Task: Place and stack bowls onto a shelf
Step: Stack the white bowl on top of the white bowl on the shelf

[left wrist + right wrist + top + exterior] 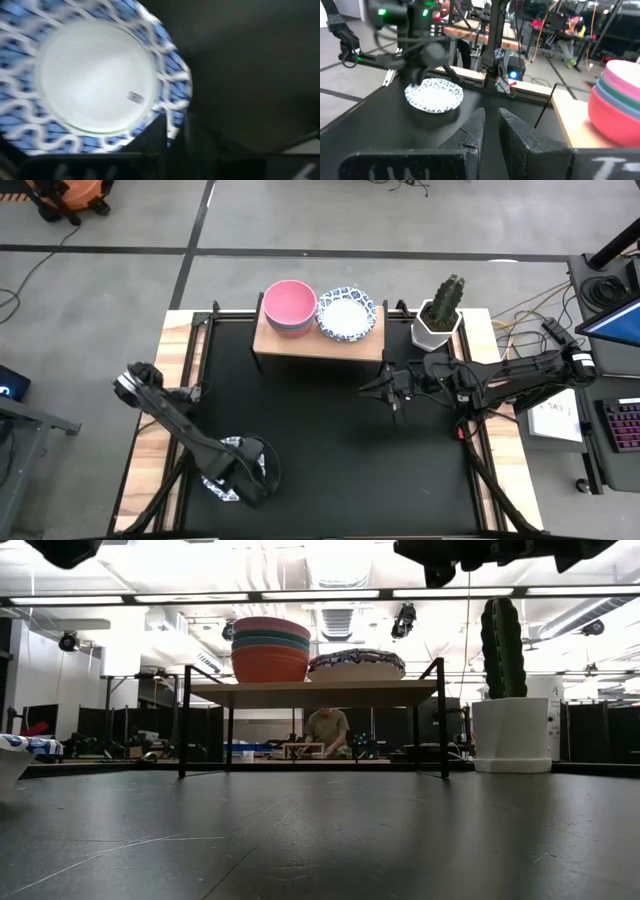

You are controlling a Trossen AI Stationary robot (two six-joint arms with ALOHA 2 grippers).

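No text, label, brand or number can be read in any view. The white bowl with the blue-patterned scalloped rim carries a small pale sticker on its white centre, but its print is too blurred to make out. The dark wrist plates at the base of the right wrist view and the left wrist view bear white scrawled marks (possibly letters) that stay illegible. A white sheet beside the table shows faint unreadable marks.
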